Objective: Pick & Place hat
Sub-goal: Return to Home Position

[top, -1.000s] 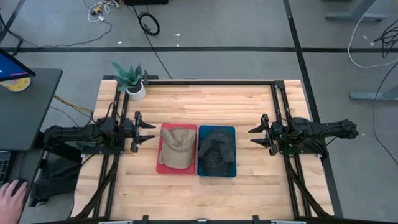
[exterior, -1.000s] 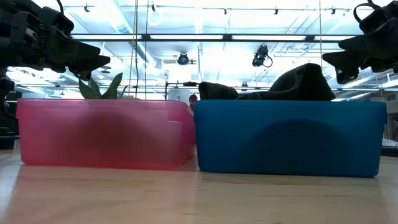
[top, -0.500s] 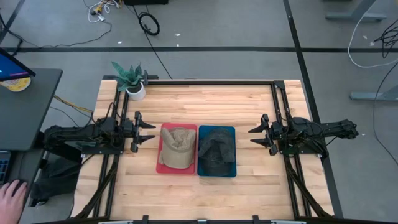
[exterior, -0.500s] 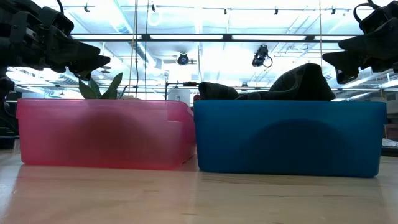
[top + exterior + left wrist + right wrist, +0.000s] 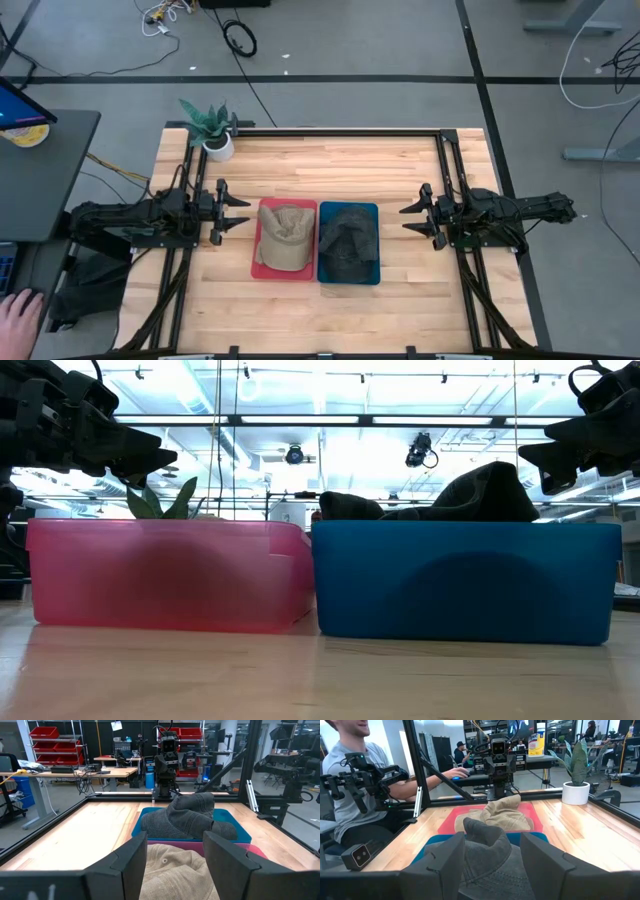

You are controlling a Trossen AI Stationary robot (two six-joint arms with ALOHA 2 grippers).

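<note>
Sorting looks done — tan cap [image 5: 284, 236] in the red bin [image 5: 283, 276], black cap [image 5: 347, 240] in the blue bin [image 5: 349, 281], mid-frame. The left arm [image 5: 130, 215] and right arm [image 5: 510, 212] flank them at centre left and centre right, jaws apart, empty.

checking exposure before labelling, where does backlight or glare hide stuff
Low view: bright ceiling lights behind leave the left gripper, right gripper and black cap as dark silhouettes; the red bin glows through, its contents only a dim shadow. High view: even light, brown cap reads plainly. Wrist views: no glare on the caps.
</note>
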